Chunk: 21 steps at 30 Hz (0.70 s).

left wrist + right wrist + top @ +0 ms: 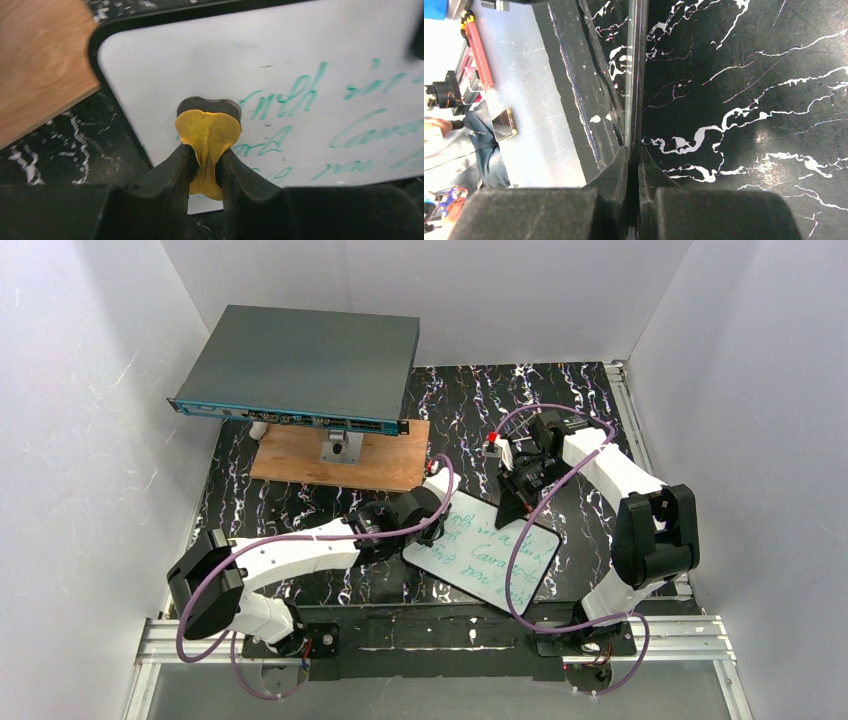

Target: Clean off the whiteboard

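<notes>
**Whiteboard: writing all there, wiping barely started if at all**

The whiteboard (pixel 470 560) sits on the black marbled table (pixel 300 505) between the two arms. It is turned at an angle, with one corner pointing toward the wooden plank (pixel 40 60). The grey network switch (pixel 300 365) is mounted above the plank and is well apart from the work.

Left gripper (pixel 206 157): the jaws pinch a yellow eraser (pixel 207 130), whose dark felt face points at the board. The eraser is near the board's corner on the plank side, at the start of the green writing (pixel 300 95). I cannot tell from here whether the felt is pressing on the surface or just off it.

Right gripper (pixel 633 152): the jaws are pressed together on a thin pale edge. Going by the overhead view, this is the board's far edge, so this arm looks to be steadying the board.

Progress (my judgement):
- Done: the eraser is in hand, the board is held, and the eraser is at the writing's first letters.
- The strip of board on the plank side of the eraser is blank. Whether it was wiped or never written on, I cannot say.
- Left: about three lines of green script run across the rest of the board, legible and unsmeared. Nearly all the erasing remains.
</notes>
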Each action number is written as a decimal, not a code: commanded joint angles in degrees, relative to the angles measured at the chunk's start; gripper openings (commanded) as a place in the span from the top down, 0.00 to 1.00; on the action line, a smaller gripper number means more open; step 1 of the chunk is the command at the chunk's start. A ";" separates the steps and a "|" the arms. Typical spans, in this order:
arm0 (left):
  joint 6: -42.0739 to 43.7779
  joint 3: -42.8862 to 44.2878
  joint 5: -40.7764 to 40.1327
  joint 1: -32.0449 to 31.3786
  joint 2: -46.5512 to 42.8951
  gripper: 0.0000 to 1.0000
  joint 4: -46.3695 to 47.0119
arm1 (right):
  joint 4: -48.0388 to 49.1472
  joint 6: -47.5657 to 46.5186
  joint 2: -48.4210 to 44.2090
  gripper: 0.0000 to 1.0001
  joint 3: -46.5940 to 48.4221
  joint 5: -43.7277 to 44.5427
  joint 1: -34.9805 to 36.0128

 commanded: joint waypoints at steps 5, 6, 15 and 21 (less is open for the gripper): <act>-7.56 -1.45 -16.81 2.37 -2.05 1.00 -6.89 | 1.36 -4.62 -2.16 0.99 0.28 -4.03 0.48; -7.68 -1.64 -16.04 2.57 -2.27 1.00 -6.67 | 1.39 -4.64 -2.12 0.99 0.28 -4.05 0.48; -2.98 -3.68 -3.37 2.50 -4.77 1.00 1.25 | 1.35 -4.68 -2.18 0.99 0.30 -4.04 0.48; -1.22 -1.77 -0.44 0.06 -2.91 1.00 4.32 | 1.36 -4.65 -1.93 0.99 0.39 -4.18 0.48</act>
